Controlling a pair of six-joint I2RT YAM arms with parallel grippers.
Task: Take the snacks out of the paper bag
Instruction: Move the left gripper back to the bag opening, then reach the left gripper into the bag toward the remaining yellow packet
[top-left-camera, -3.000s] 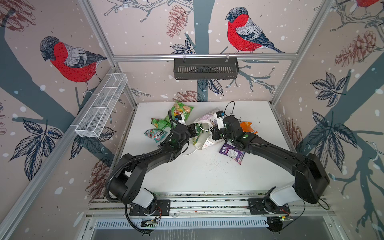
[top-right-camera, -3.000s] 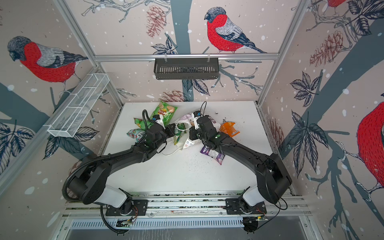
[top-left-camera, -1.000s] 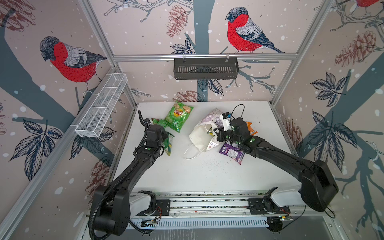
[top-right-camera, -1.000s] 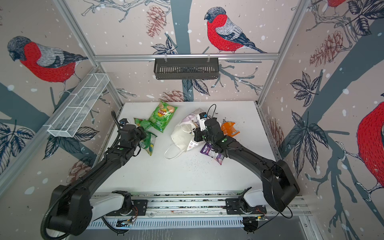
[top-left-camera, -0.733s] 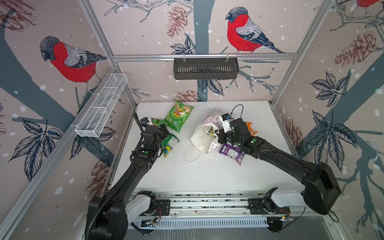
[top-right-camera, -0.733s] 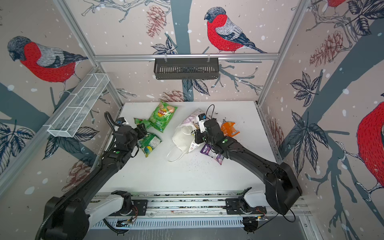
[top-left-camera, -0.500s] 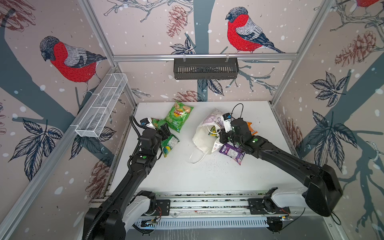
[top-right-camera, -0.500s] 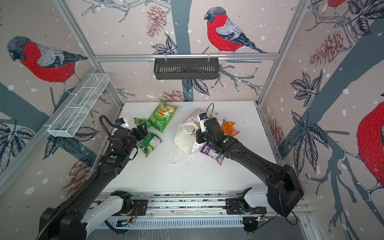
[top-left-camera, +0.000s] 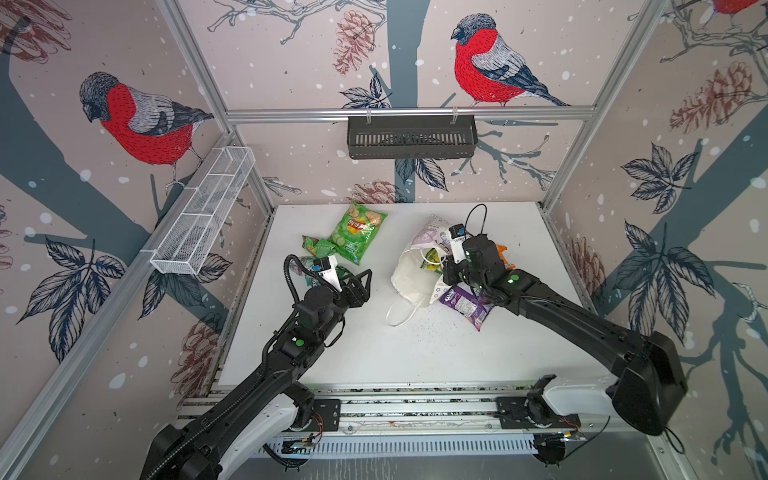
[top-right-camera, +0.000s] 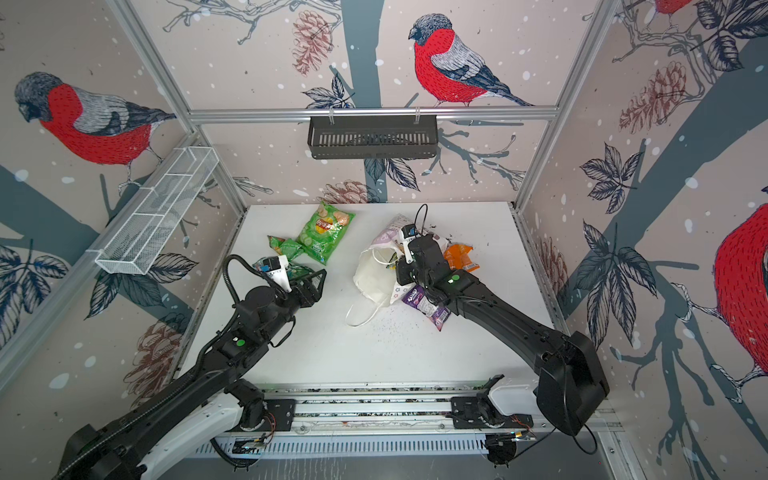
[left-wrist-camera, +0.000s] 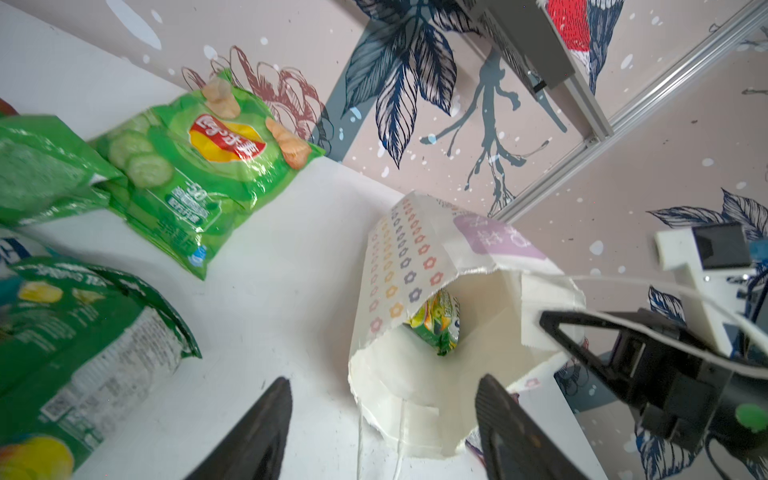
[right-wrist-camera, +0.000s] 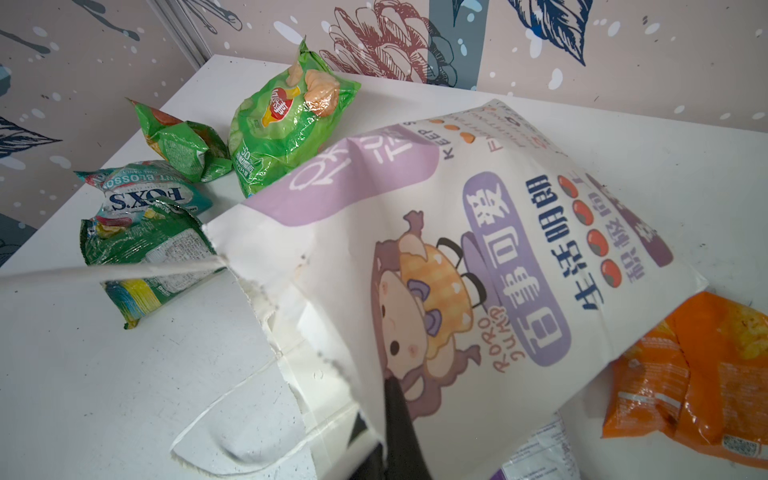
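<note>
Bag: on its side mid-surface, nearer the far edge, mouth toward the left arm.
Out: chip bag, crumpled packet, FOX'S packet and flat green packet toward the far-left corner; orange packet and purple packet against the bag's right side.
Inside: one yellow-green packet, deep in.
Left fingers: spread, empty, aimed at the mouth.
Right fingers: clenched on the bag's rim.
Remaining: probably that last packet only; nothing else shows inside.
</note>
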